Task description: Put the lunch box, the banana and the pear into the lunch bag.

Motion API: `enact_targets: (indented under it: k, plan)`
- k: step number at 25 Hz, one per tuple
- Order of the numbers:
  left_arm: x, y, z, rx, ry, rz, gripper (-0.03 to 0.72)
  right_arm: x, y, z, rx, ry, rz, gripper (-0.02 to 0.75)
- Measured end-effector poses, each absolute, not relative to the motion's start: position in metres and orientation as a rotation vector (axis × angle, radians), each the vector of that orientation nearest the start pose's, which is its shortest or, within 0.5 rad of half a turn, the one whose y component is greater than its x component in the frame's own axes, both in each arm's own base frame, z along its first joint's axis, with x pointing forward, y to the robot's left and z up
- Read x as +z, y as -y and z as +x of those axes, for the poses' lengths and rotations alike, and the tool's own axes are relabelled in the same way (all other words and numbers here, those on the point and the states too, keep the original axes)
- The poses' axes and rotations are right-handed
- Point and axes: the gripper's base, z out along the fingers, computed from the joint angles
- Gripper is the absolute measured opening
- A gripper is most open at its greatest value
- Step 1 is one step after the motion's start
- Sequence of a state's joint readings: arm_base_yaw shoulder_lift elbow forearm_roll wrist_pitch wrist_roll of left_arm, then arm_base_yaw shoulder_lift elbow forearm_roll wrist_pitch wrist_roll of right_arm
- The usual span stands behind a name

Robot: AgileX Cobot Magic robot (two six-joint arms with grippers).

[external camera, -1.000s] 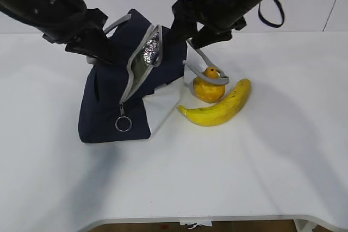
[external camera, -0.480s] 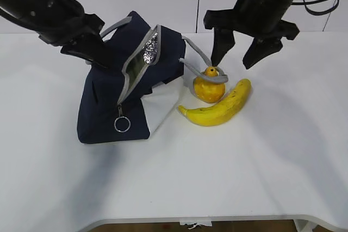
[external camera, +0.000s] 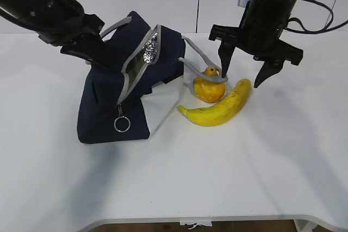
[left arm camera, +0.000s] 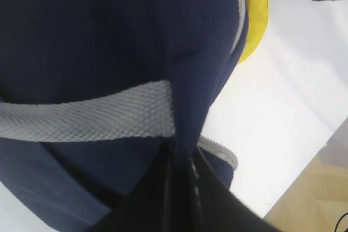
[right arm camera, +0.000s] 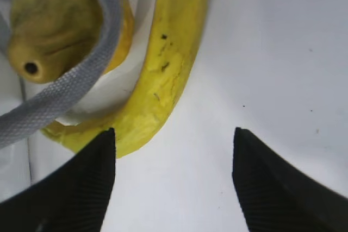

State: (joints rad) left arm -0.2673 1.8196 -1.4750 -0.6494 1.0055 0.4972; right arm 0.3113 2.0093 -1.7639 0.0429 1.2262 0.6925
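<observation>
The right gripper [external camera: 246,74] hangs with its two black fingers spread wide, tips pointing down. Directly beneath it lies the banana [external camera: 218,106], long, curved, yellow with small brown specks and a dark tip; its upper end sits between the two fingertips in the exterior view. Just to the gripper's left the pear [external camera: 207,86] stands upright, squat and golden-yellow, close to the banana. A grey handle [external camera: 202,66] of the lunch bag [external camera: 114,101] is draped over the pear's narrow top. The bag is navy-blue with a white lower panel, unzipped, showing silver lining. The left gripper [external camera: 97,54] is pressed together on the bag's fabric edge at its far side.
</observation>
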Motion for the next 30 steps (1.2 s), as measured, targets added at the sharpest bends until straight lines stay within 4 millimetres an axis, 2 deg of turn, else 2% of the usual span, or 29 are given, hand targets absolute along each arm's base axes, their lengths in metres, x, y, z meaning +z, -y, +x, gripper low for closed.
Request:
enact_targets:
  k: [9,20,24,30]
  plan:
    - [0.273,0.147,0.361,-0.773,-2.593,0.655,-0.006,0.220,-0.132,0.411,0.085,-2.959,0.746,0.517]
    - [0.273,0.146,0.361,-0.763,-2.595,0.660,-0.006,0.206,-0.133,0.422,0.099,-2.838,0.970,0.512]
    - [0.272,0.146,0.361,-0.756,-2.597,0.664,-0.006,0.201,-0.133,0.424,0.087,-2.823,1.006,0.510]
    - [0.272,0.145,0.361,-0.735,-2.601,0.675,-0.006,0.181,-0.133,0.427,0.048,-2.853,1.026,0.510]
